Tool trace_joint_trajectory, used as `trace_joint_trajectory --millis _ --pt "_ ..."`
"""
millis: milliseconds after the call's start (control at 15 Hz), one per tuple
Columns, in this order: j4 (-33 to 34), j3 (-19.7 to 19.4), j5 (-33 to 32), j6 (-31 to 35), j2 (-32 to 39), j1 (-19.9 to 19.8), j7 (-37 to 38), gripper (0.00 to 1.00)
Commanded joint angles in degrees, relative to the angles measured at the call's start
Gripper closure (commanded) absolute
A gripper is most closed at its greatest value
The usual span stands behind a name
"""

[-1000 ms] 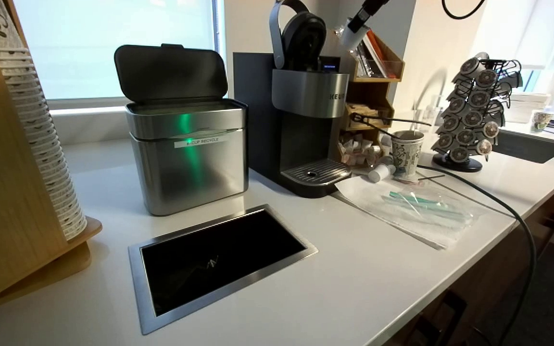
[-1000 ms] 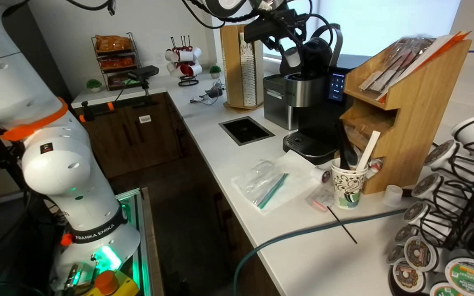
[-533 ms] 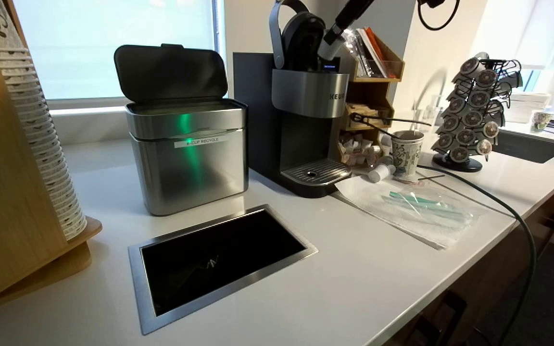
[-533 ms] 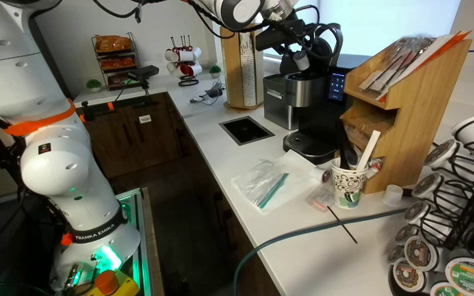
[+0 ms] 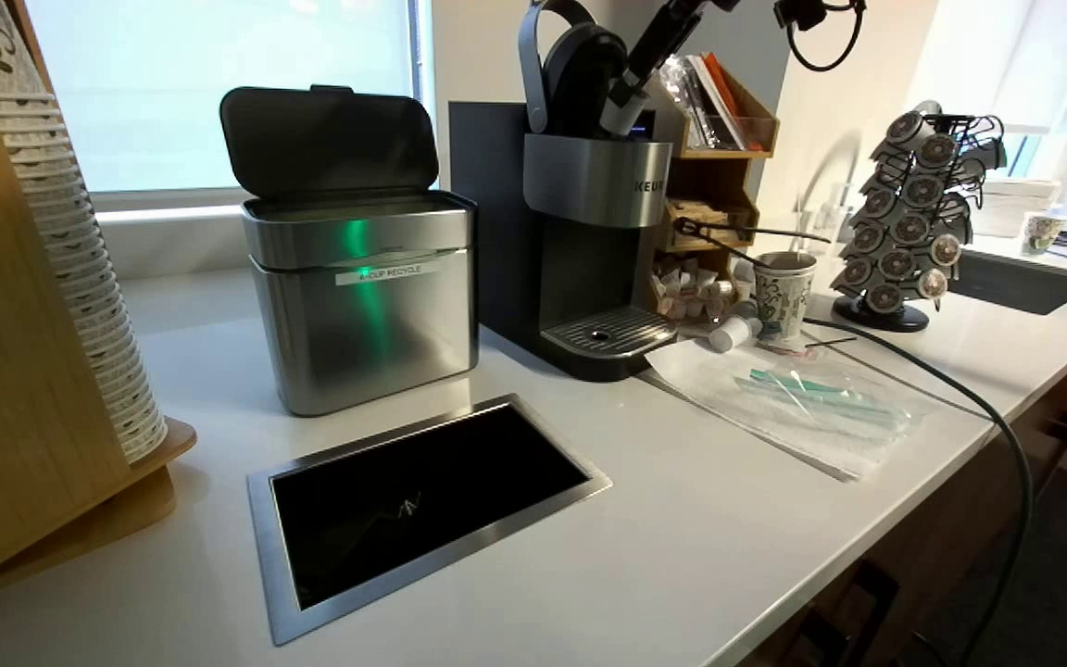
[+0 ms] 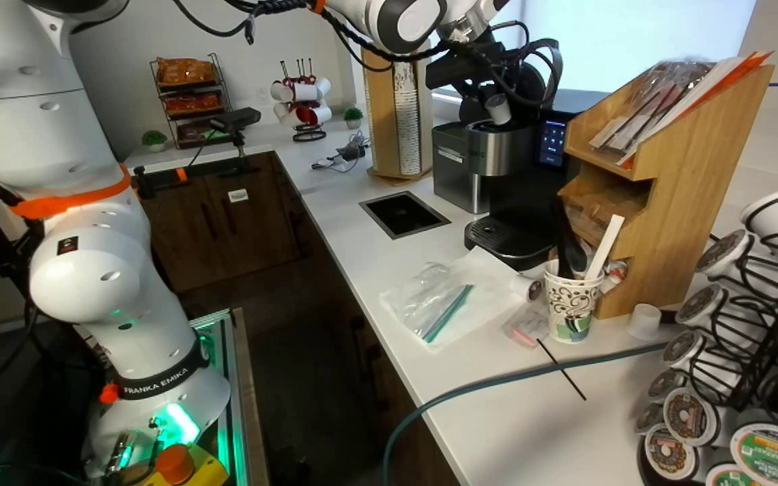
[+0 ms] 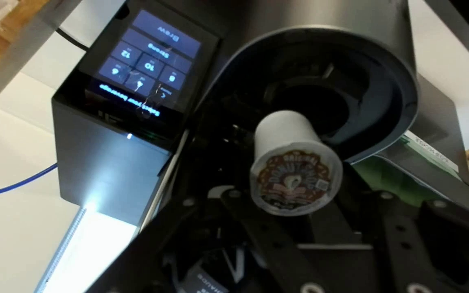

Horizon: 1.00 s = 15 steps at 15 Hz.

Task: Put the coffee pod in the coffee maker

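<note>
The coffee maker [image 5: 596, 181] is tall and black with a silver-grey front band; it also shows in an exterior view [image 6: 497, 152]. Its rounded top is raised open. In the wrist view its open top [image 7: 409, 93] shows a dark round pod well. My gripper [image 5: 626, 91] is shut on a white coffee pod [image 5: 620, 115], which also shows in an exterior view [image 6: 498, 111]. The pod hangs tilted just above the front of the open top. In the wrist view, the pod [image 7: 285, 130] has its printed lid toward the camera, beside the well. The fingertips are dark and partly hidden.
A steel recycle bin [image 5: 367, 333] with its lid up stands beside the machine. A wooden organizer [image 6: 693, 202] stands on the other side. A paper cup [image 6: 573, 304], a plastic bag [image 6: 429, 297] and a pod rack [image 5: 909, 213] are on the counter. The machine's handle [image 5: 532, 74] rises behind the gripper.
My gripper has moved with the pod down and closer to the coffee maker, from above its front edge to just over the open top. The pod stays in the grip.
</note>
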Motion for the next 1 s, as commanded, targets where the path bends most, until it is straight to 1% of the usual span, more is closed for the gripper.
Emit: trace_joint_trajectory --millis 0,333,467,533,600,667,733,800,933 --pt "2.30 1.57 -1.33 -6.17 0.63 -1.51 1.37 0.71" --pt "4.11 1.98 -1.84 -12.66 0.64 -2.06 0.76 0.71" --pt "4.61 2.00 -2.61 -13.76 0.91 -2.30 1.31 0.71" --pt "4.89 2.03 -3.12 -14.09 1.02 -2.39 1.61 0.21" --pt "5.00 2.09 -3.37 -14.41 1.08 -2.45 1.63 0.20" --pt "5.18 2.10 -3.33 -14.73 1.23 -2.51 1.49 0.15" --pt "5.13 2.13 -3.50 -14.91 1.25 -2.50 1.60 0.07" --pt "5.17 2.17 -3.52 -14.93 1.32 -2.51 1.51 0.01" --pt "5.06 2.31 -3.73 -14.36 1.30 -2.46 1.38 0.00"
